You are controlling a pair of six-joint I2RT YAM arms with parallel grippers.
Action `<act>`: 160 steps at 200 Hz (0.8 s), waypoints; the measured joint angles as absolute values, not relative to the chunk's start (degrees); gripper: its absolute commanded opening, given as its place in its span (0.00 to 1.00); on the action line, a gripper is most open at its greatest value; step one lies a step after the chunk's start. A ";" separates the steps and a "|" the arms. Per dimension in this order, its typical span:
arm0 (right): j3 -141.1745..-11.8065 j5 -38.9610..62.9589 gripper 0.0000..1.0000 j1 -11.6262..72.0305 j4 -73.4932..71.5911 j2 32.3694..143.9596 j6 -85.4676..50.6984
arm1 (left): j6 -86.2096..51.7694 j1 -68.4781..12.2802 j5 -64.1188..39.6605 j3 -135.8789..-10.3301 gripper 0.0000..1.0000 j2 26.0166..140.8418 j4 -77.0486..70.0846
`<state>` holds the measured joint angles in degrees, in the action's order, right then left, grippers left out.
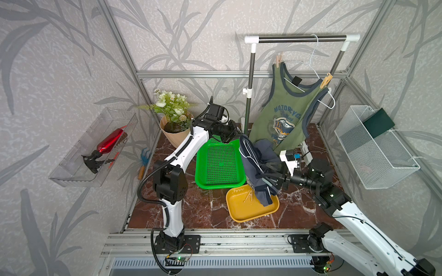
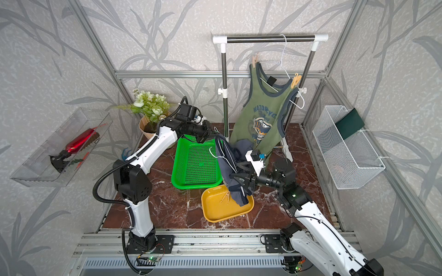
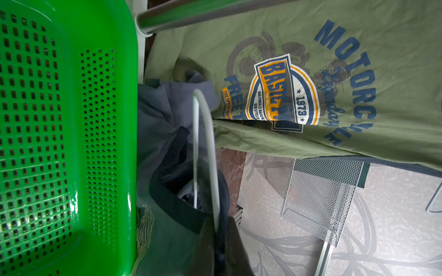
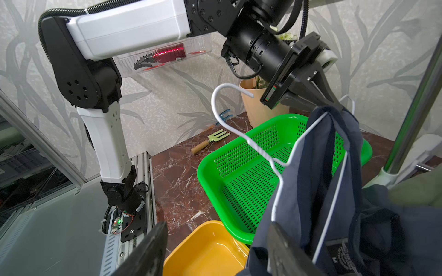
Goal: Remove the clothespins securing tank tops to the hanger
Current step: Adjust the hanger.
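Over yellow tray (image 1: pixel 241 210), slate-blue tank top (image 1: pixel 253 167).

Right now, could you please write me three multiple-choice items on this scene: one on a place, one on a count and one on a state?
1. Where is the green tank top? A. hanging below the rail; B. in the green basket; C. in the yellow tray.
2. How many clothespins grip its straps? A. none; B. two; C. four.
3. How do the left gripper's jaws stand? A. wide open; B. shut on the blue top's hanger; C. shut on a clothespin.
Answers: 1 A, it hangs high at the back under the rail; 2 B, one sits on each strap; 3 B, the wire runs between the closed jaws.
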<state>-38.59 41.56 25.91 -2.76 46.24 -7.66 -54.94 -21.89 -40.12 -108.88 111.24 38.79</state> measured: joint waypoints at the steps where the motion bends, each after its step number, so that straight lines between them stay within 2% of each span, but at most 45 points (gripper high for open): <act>1: -38.63 41.50 0.67 25.91 -2.66 46.17 -7.64 | -54.96 -21.85 -40.07 -108.84 0.00 111.24 38.74; 53: -39.07 38.92 0.67 26.74 1.85 45.54 -6.66 | -55.09 -21.69 -39.31 -107.13 0.00 110.85 37.74; 115: -42.54 29.12 0.70 32.21 12.91 45.15 -4.14 | -54.94 -20.84 -39.55 -105.43 0.00 108.73 37.65; 160: -43.31 23.55 0.71 33.08 20.45 45.47 -4.32 | -55.07 -18.98 -40.45 -101.27 0.00 106.26 36.42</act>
<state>-43.31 23.55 33.08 20.45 45.47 -4.32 -55.07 -18.98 -40.45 -101.27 106.26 36.42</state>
